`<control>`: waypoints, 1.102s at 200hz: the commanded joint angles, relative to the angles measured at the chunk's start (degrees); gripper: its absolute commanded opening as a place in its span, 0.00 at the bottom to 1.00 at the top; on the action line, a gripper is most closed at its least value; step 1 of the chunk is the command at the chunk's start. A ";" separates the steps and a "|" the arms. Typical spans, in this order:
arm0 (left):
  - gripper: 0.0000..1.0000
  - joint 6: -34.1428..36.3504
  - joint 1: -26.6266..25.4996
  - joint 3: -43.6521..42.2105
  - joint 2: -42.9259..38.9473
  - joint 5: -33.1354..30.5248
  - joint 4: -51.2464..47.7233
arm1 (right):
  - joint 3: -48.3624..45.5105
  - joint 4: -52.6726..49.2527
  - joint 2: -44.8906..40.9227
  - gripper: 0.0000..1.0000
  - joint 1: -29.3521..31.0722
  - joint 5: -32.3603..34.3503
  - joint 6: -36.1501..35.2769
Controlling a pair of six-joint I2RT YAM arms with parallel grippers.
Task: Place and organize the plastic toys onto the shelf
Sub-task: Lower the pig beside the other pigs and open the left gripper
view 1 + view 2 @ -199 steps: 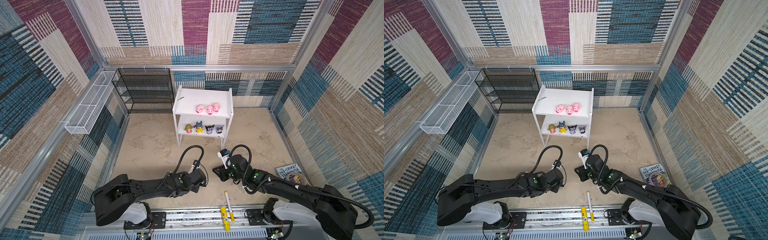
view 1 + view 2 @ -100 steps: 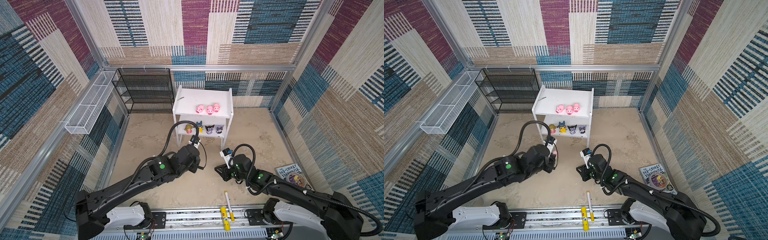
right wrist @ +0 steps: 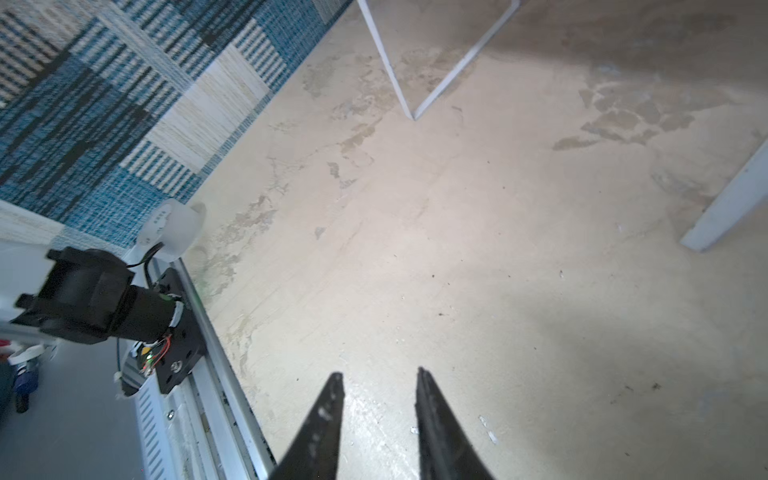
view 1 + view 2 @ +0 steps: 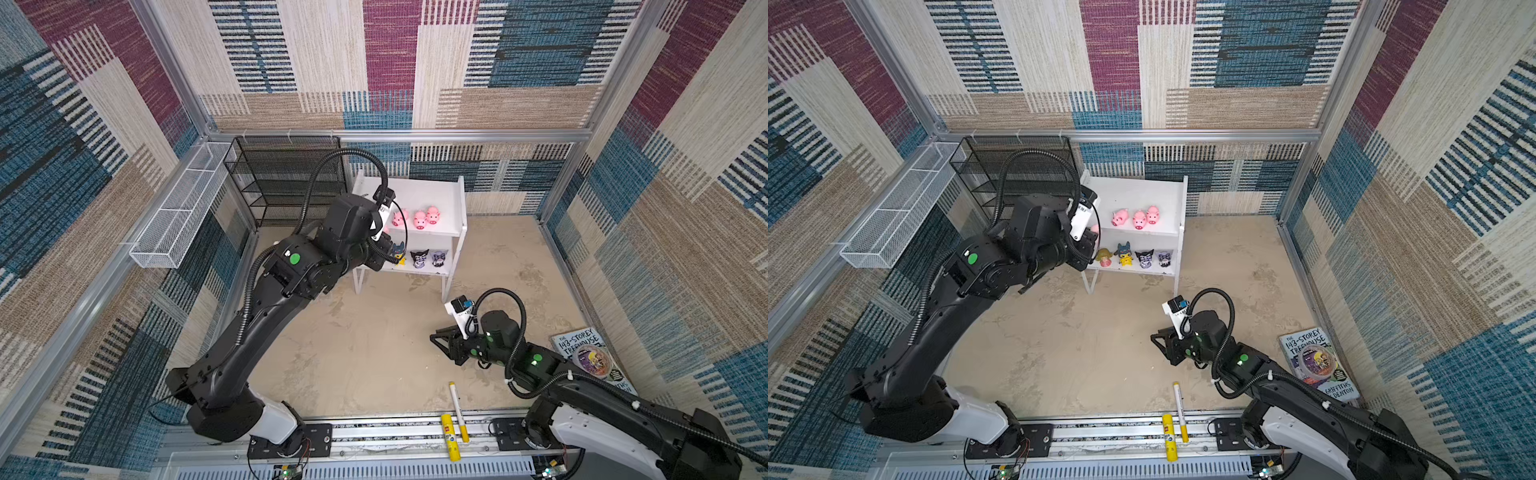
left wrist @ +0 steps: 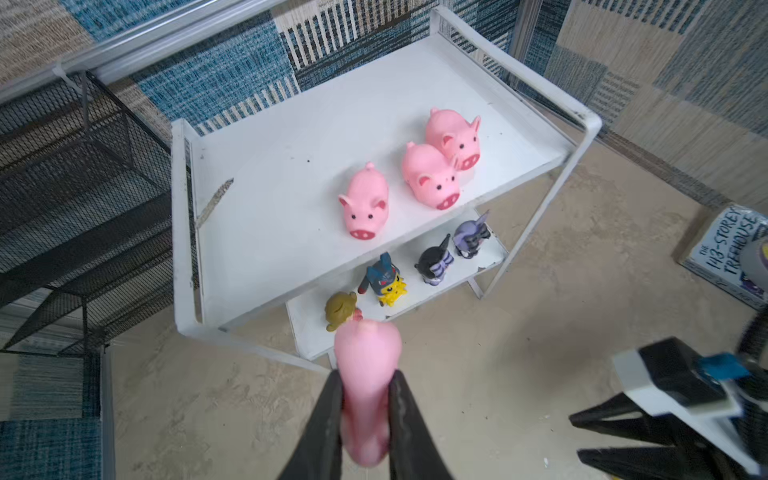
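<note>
The white shelf (image 5: 266, 137) stands at the back, seen in both top views (image 4: 424, 193) (image 4: 1138, 193). Three pink pigs (image 5: 365, 205) (image 5: 432, 178) (image 5: 455, 137) sit on its upper board. The lower board holds a blond doll (image 5: 340, 307), a yellow figure with blue hood (image 5: 384, 280) and two black-and-purple figures (image 5: 434, 264) (image 5: 469, 232). My left gripper (image 5: 366, 374) is shut on a fourth pink pig (image 5: 368, 349), held in the air by the shelf's front left corner (image 4: 1095, 228). My right gripper (image 3: 379, 374) is open and empty over bare floor (image 4: 436, 336).
A black mesh rack (image 4: 286, 178) stands left of the shelf, and a white wire basket (image 4: 178, 212) hangs on the left wall. A book (image 4: 582, 345) with a round tub on it lies at right. A marker (image 4: 457, 405) and a yellow tube (image 4: 449, 436) lie at the front rail.
My left arm has risen from the floor and swung back to the shelf, carrying the pink pig. The right gripper's jaws have parted; that arm has barely shifted.
</note>
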 commanded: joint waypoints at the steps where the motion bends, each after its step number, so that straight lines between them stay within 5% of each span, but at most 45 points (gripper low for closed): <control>1: 0.20 3.42 1.42 4.86 3.64 2.79 -2.43 | 1.87 -0.41 -6.17 0.53 0.02 -1.46 -5.09; 30: 0.20 3.96 3.37 10.98 8.62 4.05 -3.41 | 8.14 -5.46 -14.63 0.80 0.05 5.17 -9.37; 61: 0.20 4.27 5.19 18.16 14.10 5.69 -6.24 | 21.39 -14.05 -12.43 1.00 0.05 10.33 -12.73; 112: 0.21 4.51 7.89 23.56 18.88 6.51 -8.69 | 31.05 -17.71 -11.18 1.00 0.08 15.70 -15.99; 220: 0.31 4.11 11.10 22.43 20.81 8.17 -9.26 | 30.75 -16.74 -10.71 1.00 0.06 15.79 -16.35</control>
